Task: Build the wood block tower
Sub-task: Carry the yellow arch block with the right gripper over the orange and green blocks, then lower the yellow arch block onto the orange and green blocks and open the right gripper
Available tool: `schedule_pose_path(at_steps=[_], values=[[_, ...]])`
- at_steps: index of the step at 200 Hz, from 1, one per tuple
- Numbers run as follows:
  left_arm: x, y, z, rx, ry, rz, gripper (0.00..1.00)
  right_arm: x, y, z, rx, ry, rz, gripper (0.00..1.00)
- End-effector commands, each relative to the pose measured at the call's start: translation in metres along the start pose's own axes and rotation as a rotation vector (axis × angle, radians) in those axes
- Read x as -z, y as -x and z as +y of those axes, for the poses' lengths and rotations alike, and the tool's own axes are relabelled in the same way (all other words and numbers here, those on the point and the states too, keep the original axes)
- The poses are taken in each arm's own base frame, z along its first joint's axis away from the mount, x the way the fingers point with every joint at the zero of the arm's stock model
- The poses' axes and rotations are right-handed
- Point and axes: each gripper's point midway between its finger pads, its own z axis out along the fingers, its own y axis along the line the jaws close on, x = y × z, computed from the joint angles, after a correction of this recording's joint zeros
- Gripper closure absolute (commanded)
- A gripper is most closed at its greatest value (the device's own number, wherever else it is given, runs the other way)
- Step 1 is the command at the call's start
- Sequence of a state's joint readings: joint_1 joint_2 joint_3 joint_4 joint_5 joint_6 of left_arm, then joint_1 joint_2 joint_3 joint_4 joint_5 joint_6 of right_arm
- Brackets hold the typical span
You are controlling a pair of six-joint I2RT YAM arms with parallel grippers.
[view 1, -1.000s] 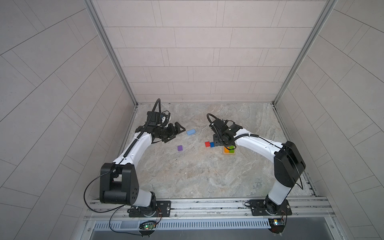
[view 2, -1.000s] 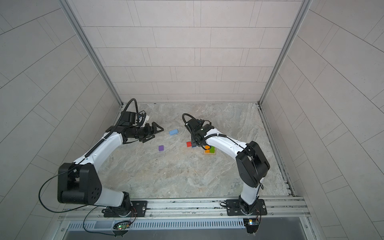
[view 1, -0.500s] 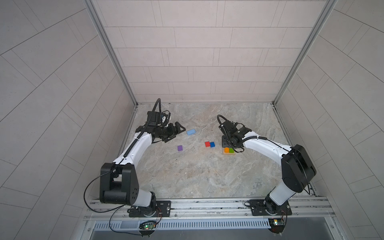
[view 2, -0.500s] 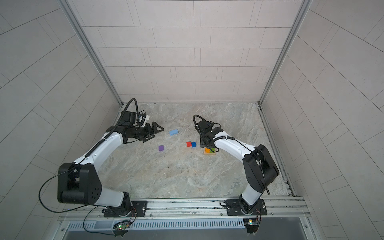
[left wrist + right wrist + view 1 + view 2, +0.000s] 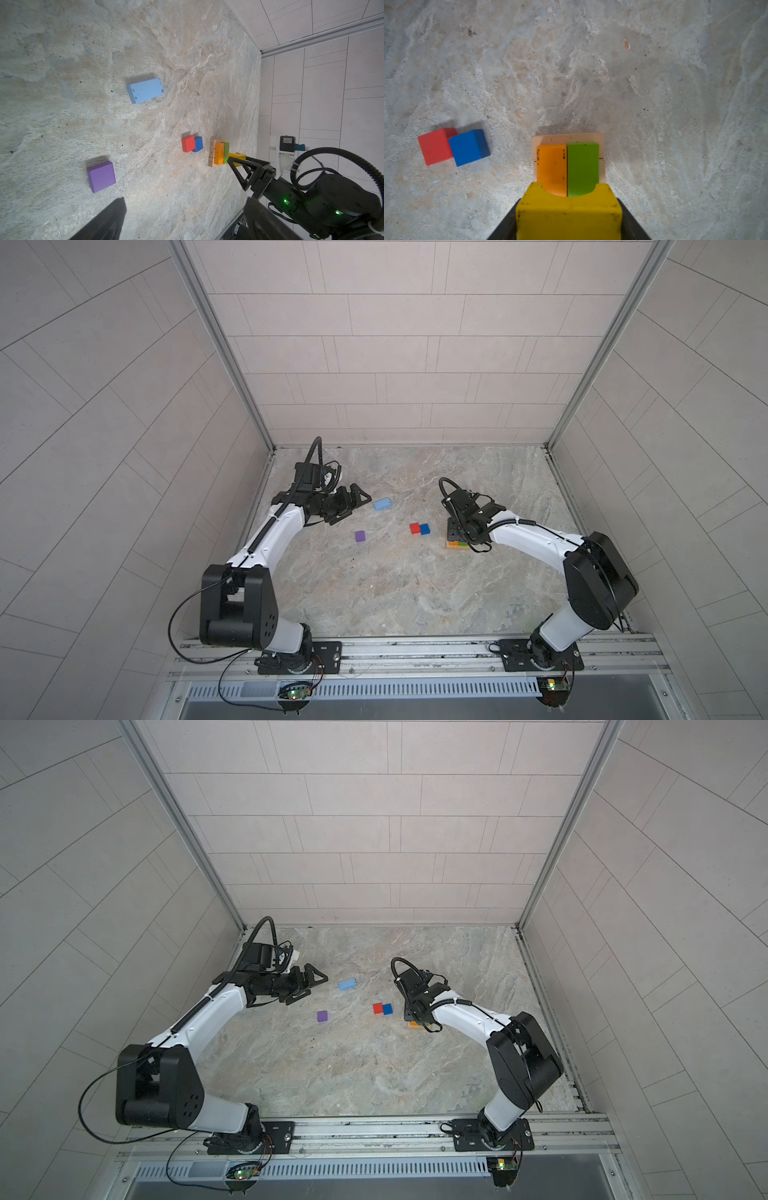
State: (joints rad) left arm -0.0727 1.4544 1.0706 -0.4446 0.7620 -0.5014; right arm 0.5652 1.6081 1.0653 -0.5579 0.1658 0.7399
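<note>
My right gripper is shut on a yellow brick and holds it just above the tower. The tower is a tan base with an orange brick and a green brick side by side on it. In the left wrist view the yellow brick hovers over one end of the stack. My left gripper is open and empty, just left of a light-blue brick. A purple cube, a red cube and a blue cube lie loose on the floor.
The red cube and blue cube touch each other a short way left of the tower. Tiled walls close in the marble floor on three sides, and both arm bases sit on the front rail.
My right gripper has carried the yellow brick rightward from above the red and blue cubes to over the tower. The left arm has stayed still.
</note>
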Motion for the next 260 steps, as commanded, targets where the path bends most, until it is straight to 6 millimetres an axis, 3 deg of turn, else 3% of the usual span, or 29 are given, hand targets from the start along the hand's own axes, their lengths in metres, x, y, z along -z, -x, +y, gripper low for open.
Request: schedule_pose_path(at_steps=[1,260], values=[[-0.003,-0.003,0.001,0.004,-0.005,0.009,0.04,0.004,0.008,-0.002,-0.034,-0.001,-0.040,0.65],[-0.002,-0.003,0.001,0.003,-0.006,0.009,0.05,-0.024,-0.003,-0.006,-0.005,-0.029,0.010,0.66]])
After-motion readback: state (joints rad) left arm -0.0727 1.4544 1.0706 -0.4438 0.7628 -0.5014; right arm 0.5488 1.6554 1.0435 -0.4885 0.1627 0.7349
